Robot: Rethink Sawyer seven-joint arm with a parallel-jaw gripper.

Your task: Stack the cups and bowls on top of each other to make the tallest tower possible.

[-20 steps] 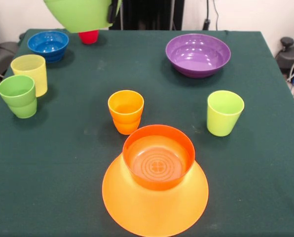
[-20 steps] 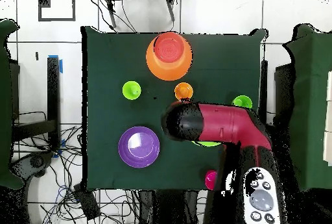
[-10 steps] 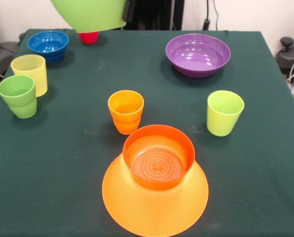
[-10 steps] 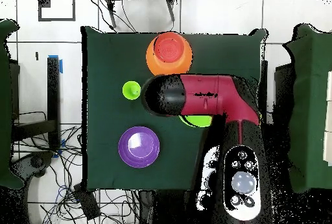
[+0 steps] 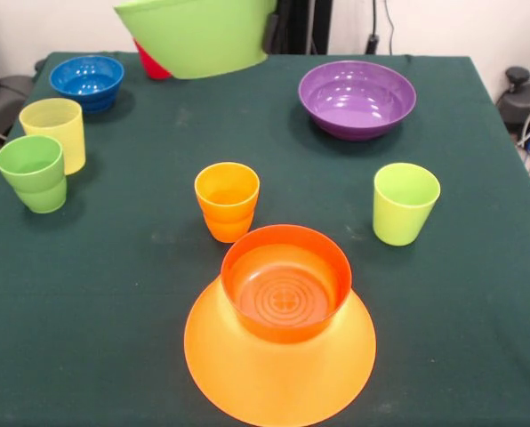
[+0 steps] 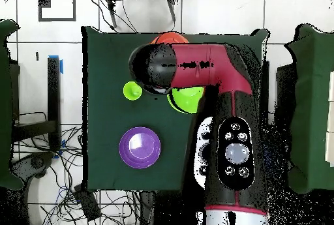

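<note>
The green bowl [image 5: 198, 36] hangs tilted above the table's middle. My gripper [image 5: 268, 32] is shut on its right rim, with only a dark part of it showing. At the near edge stands the tower: the big orange bowl [image 5: 278, 369] upside down with the red-orange bowl [image 5: 285, 285] upright on it. The orange cup [image 5: 227, 200] stands just behind the tower and the lime green cup [image 5: 405, 203] to the right. In the overhead view the arm [image 6: 202, 66] covers the tower's middle, and the green bowl [image 6: 186, 100] peeks out beneath it.
The purple bowl [image 5: 357, 98] sits at the far right and the blue bowl [image 5: 87, 82] at the far left. Along the left edge stand the pale yellow cup [image 5: 54, 132] and the green cup [image 5: 34, 172]. The held bowl mostly hides the red cup [image 5: 148, 60].
The green bowl has travelled rightward in the front view and come lower into the picture. In the overhead view the arm has swung up the table over the tower.
</note>
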